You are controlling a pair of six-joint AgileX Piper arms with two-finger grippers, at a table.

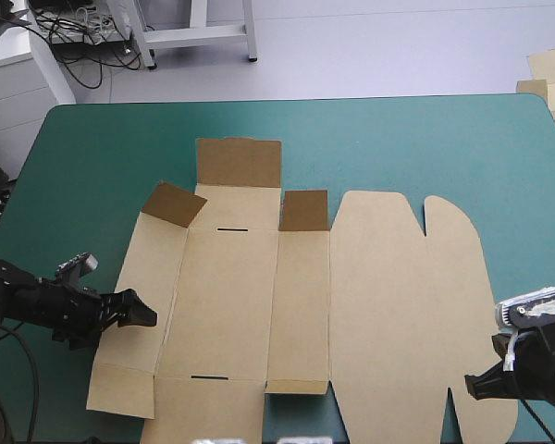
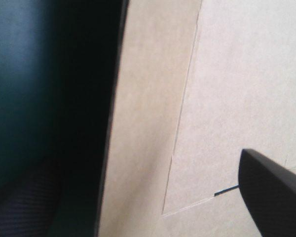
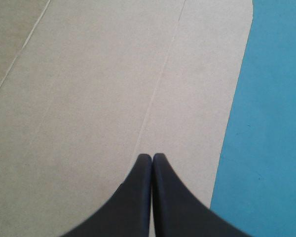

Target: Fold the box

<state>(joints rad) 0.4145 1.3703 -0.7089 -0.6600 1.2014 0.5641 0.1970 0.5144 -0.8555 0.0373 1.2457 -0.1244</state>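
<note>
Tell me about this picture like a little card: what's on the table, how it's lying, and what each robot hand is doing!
Table: teal-green cover
Thing on it: brown box, a cut sheet lying mostly flat
Flaps: three small ones at the far side tilted up
Left gripper: open, at the box's left edge
Right gripper: shut, pointing at the box's right edge
Folding so far: no walls raised yet
</note>
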